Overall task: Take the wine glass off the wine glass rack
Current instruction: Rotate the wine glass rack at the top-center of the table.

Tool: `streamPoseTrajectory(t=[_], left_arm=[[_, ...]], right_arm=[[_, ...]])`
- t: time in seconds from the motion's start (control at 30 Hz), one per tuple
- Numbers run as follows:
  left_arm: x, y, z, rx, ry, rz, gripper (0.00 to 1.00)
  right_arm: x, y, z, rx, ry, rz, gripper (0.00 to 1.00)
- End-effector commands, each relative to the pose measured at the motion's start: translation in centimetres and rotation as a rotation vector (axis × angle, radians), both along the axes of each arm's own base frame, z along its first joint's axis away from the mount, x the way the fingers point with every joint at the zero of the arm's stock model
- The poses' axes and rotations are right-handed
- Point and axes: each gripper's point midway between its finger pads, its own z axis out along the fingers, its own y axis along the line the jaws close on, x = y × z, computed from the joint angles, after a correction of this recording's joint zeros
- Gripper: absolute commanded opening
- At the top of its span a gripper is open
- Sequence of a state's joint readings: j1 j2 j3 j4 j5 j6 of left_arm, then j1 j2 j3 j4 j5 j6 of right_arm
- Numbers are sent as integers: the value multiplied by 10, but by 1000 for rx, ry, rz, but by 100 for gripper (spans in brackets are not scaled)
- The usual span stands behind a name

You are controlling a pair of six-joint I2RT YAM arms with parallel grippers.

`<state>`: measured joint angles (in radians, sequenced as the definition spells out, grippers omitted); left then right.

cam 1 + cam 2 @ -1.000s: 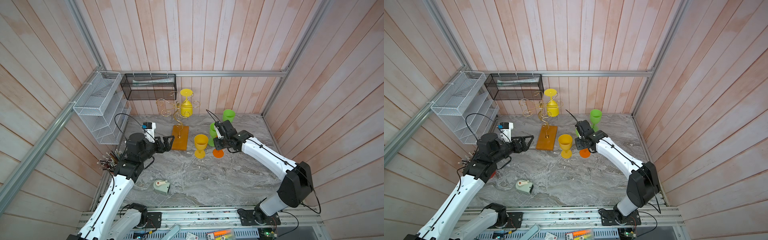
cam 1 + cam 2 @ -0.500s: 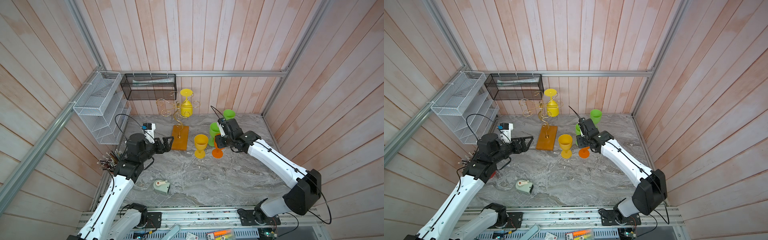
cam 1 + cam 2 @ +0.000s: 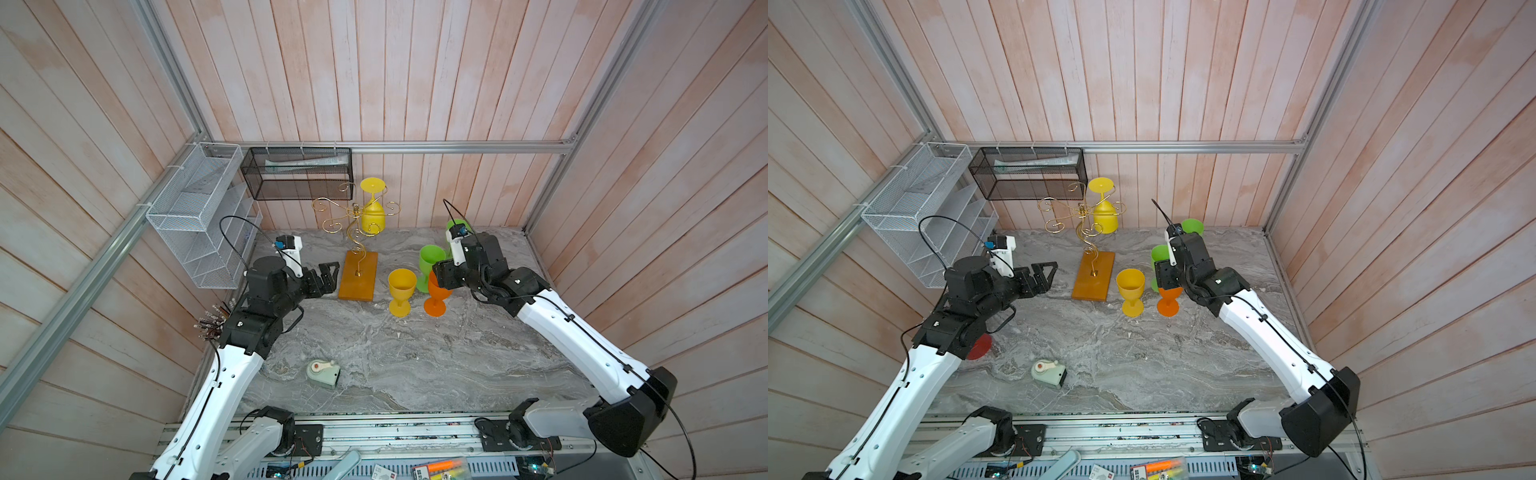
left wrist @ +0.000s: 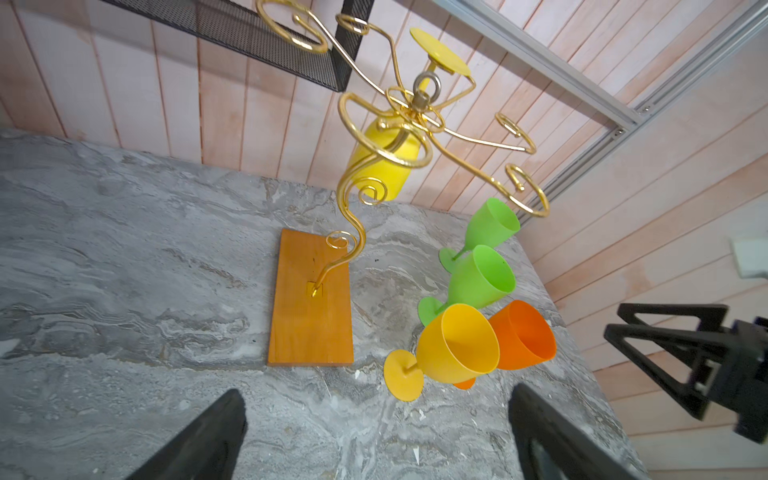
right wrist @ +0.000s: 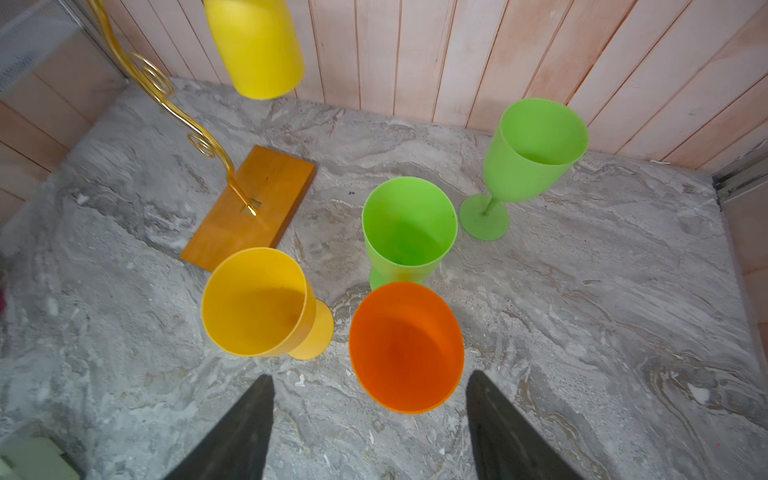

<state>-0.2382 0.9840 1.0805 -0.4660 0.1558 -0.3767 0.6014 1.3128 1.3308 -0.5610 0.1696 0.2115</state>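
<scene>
The right gripper (image 3: 442, 277), right of centre in both top views, now has its fingers spread much wider than a second ago. In the right wrist view they stand apart on either side of the orange glass (image 5: 405, 349) without visibly touching it. That glass stands upright on the marble table (image 3: 374, 357) where its foot already was, beside the amber glass (image 3: 401, 291) and a green glass (image 3: 432, 259), so it looks released. The left gripper (image 3: 329, 277) is unchanged, fingers fully apart and empty, near the wine glass rack (image 3: 358, 278). One yellow wine glass (image 3: 371, 212) hangs upside down on the rack, upper centre of the frame, so the task is probably unfinished.
</scene>
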Motion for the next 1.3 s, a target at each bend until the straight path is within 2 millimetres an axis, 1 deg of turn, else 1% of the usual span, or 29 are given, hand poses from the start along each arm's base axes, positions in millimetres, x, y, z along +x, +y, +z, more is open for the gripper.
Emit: streamPoseTrajectory(t=[0.0, 0.2, 0.3, 0.43, 0.6, 0.73, 0.87, 1.03, 1.27], left_arm=[[12, 11, 10, 57, -22, 57, 100], [42, 10, 33, 102, -51, 73, 100], [58, 7, 37, 111, -52, 72, 100], [71, 1, 34, 103, -43, 64, 100], [80, -1, 24, 125, -23, 57, 100], [85, 6, 17, 177, -4, 83, 100], [91, 15, 19, 211, -9, 108, 100], [103, 25, 19, 202, -1, 117, 100], [118, 46, 27, 190, -14, 155, 100]], right_arm=[[-3, 6, 13, 59, -59, 29, 75], [-7, 12, 24, 115, -104, 65, 77], [-7, 15, 26, 122, -113, 76, 77], [-6, 19, 29, 130, -125, 90, 77], [-3, 23, 36, 139, -148, 106, 77], [-1, 24, 38, 138, -160, 110, 77], [0, 24, 40, 139, -168, 112, 77], [-1, 24, 42, 139, -173, 112, 77], [-3, 20, 46, 135, -187, 107, 77]])
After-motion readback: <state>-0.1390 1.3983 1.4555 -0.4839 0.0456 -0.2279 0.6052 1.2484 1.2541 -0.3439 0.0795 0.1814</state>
